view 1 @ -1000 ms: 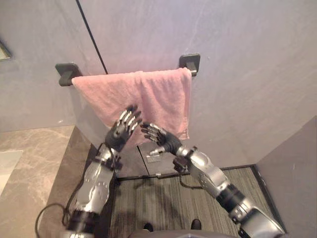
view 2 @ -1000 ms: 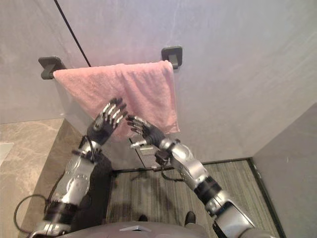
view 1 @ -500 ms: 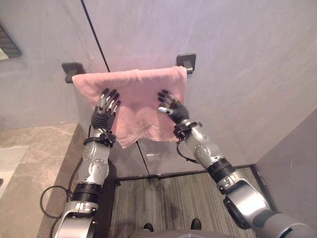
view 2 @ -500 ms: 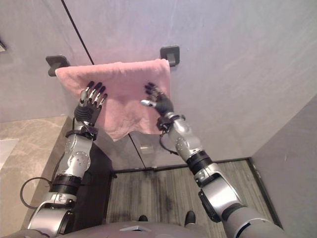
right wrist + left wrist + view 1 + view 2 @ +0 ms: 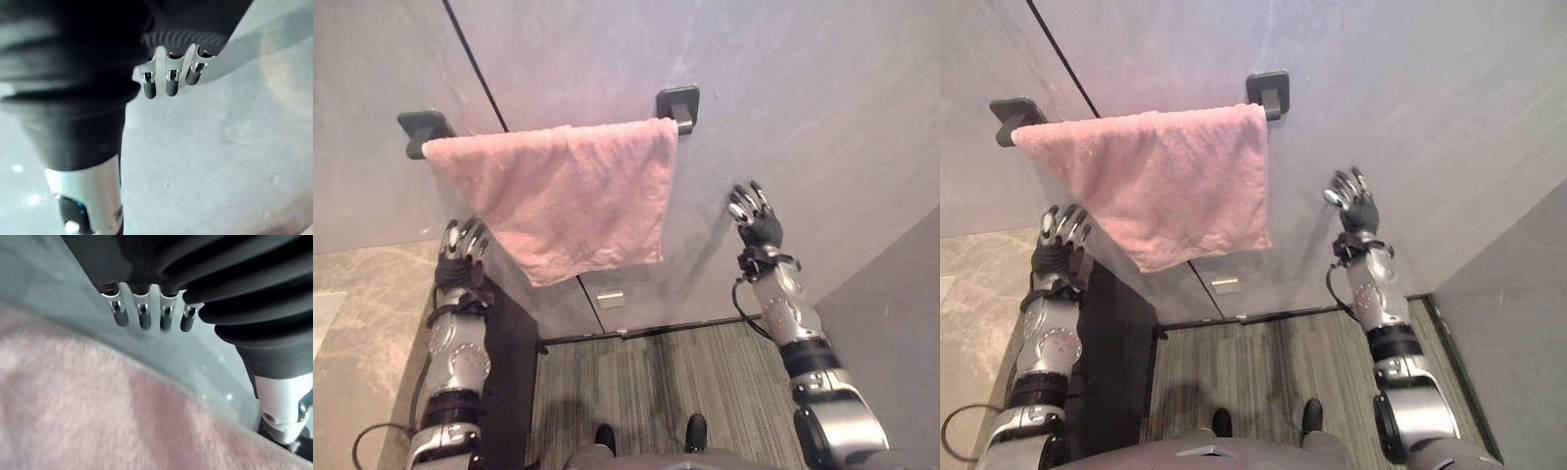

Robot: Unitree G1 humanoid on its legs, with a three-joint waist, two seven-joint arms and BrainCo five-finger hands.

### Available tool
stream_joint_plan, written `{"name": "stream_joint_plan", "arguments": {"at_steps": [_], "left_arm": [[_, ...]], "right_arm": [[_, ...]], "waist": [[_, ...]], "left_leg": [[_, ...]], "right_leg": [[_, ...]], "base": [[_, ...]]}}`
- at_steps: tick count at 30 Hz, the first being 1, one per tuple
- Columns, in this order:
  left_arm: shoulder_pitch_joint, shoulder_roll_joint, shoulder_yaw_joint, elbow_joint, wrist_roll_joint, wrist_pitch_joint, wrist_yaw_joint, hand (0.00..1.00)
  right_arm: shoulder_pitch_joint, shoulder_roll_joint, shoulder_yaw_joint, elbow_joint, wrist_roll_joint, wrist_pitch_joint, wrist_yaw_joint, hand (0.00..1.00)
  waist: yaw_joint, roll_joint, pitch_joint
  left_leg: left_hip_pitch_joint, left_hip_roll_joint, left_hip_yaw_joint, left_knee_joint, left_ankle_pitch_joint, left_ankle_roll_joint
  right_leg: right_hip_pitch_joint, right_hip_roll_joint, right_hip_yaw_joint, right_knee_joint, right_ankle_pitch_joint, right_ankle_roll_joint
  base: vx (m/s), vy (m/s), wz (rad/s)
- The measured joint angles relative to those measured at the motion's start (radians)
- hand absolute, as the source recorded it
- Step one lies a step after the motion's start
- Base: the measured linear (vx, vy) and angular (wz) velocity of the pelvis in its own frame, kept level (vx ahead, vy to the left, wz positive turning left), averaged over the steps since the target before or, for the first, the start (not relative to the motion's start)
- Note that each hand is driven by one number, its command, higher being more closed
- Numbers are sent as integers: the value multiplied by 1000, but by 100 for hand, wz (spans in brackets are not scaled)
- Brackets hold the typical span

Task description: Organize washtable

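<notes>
Towel (image 5: 558, 196) hangs over the wall rail (image 5: 681, 125), long axis left–right along it, hem slanting down toward my left. Left hand (image 5: 458, 257) is open, just beside the towel's lower left edge, below the rail. Right hand (image 5: 756, 217) is open too, well apart off the right edge. Left is nearer, so any straightening tug likely starts there.

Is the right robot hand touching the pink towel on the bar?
No, the right robot hand is raised before the wall, well clear of the pink towel.
</notes>
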Motion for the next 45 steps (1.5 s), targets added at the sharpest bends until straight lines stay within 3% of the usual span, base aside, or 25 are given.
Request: {"name": "stream_joint_plan", "arguments": {"at_steps": [6, 10, 16, 21, 23, 27, 32, 34, 35, 36, 38, 39, 40, 41, 42, 43, 44, 45], "left_arm": [[144, -75, 38, 2, 39, 1, 0, 0], [226, -162, 48, 132, 110, 10, -1, 0], [269, -273, 109, 502, 310, 49, 5, 0], [272, -336, 163, 701, 391, 80, 2, 0], [269, -361, 230, 757, 413, 112, -1, 0], [269, -375, 278, 771, 450, 127, 1, 0], [267, -384, 231, 739, 443, 121, 7, 0], [265, -379, 181, 720, 415, 107, 13, 0], [262, -380, 151, 691, 404, 103, 23, 0], [255, -380, 127, 666, 391, 98, 29, 0], [240, -379, 87, 622, 380, 79, 44, 0], [224, -375, 60, 598, 381, 68, 50, 0], [208, -369, 46, 584, 383, 63, 53, 0], [194, -365, 50, 584, 383, 64, 53, 0], [191, -373, 56, 592, 386, 71, 60, 0], [205, -373, 60, 614, 393, 72, 67, 0], [231, -377, 88, 624, 393, 77, 67, 0], [235, -377, 98, 627, 399, 77, 67, 0]], "right_arm": [[174, 28, -43, -15, -45, 0, 3, 0], [306, 82, -116, 6, -110, 0, 3, 0], [425, 134, -244, 285, -333, 2, -39, 0], [466, 184, -357, 593, -353, 9, -52, 0], [473, 202, -442, 719, -384, 53, -41, 0], [490, 208, -535, 745, -448, 97, -28, 0], [488, 220, -526, 743, -466, 96, -29, 0], [480, 203, -456, 737, -473, 95, -30, 0], [449, 195, -394, 734, -503, 96, -31, 0], [417, 192, -346, 729, -514, 96, -32, 0], [345, 198, -270, 701, -550, 95, -35, 0], [302, 207, -249, 689, -550, 92, -36, 0], [264, 214, -241, 683, -550, 89, -36, 0], [245, 214, -241, 674, -550, 82, -38, 0], [235, 214, -236, 652, -550, 73, -43, 0], [236, 218, -236, 632, -545, 64, -46, 0], [250, 224, -235, 623, -537, 64, -50, 0], [255, 223, -236, 625, -537, 64, -49, 0]], "waist": [[-2, -1, 0], [-8, -1, 0], [-23, -2, -1], [-24, -7, -5], [-23, -10, -8], [-28, -12, -8], [-30, -29, -17], [-32, -33, -8], [-27, -21, 5], [-25, -30, 17], [-22, -34, 28], [-21, -42, 41], [-26, -54, 59], [-19, -51, 75], [-20, -47, 79], [-23, -45, 88], [-23, -35, 85], [-23, -29, 81]], "left_leg": [[-6, -1, -2, 7, -11, -3], [-5, 0, -4, 1, -11, -3], [38, 1, 1, -23, -9, -5], [85, 3, 27, -26, -33, -4], [103, 3, 47, -31, -38, -5], [135, 2, 55, -31, -46, -3], [131, 2, 10, -25, -42, -4], [109, 2, -34, -22, -30, -4], [89, 5, -56, -16, -14, -9], [57, 10, -78, -1, -5, -14], [-56, 10, -138, 37, 36, -24], [-112, 1, -166, 21, 113, -33], [-126, -3, -99, 2, 160, -18], [-157, 13, 12, 124, 89, 30], [-194, 45, 123, 324, -43, 70], [-186, 90, 185, 564, -150, 67], [-111, 121, 182, 758, -198, 26], [-74, 123, 169, 804, -205, 11]], "right_leg": [[1, -3, -5, -6, -15, 11], [0, -2, -9, -7, -25, 4], [29, 1, -9, -5, -31, 14], [72, 1, 0, -7, -49, 23], [79, 2, 15, -6, -50, 24], [109, 1, 20, -1, -56, 27], [131, -5, -25, 0, -67, 28], [136, -8, -70, 3, -77, 24], [112, -5, -91, 43, -94, 19], [74, -8, -106, 98, -118, 10], [-34, -22, -159, 217, -169, -17], [-70, -27, -189, 248, -190, -39], [-70, -62, -289, 223, -181, -75], [-68, -70, -321, 224, -183, -81], [-59, -78, -365, 228, -187, -89], [-25, -82, -421, 224, -190, -94], [14, -81, -448, 220, -194, -97], [23, -81, -452, 218, -194, -98]], "base": [[-39, 4, 4], [0, 0, 0], [63, -6, -3], [60, 11, -10], [48, 17, -19], [35, 9, -6], [-4, -13, 29], [-46, -44, 61], [-101, -57, 53], [-189, -79, 78], [-242, -67, 108], [-272, -54, 180], [-170, -23, 187], [96, -18, 166], [87, -58, 138], [-32, -88, 145], [-182, -67, 107], [-147, 18, 62]]}}
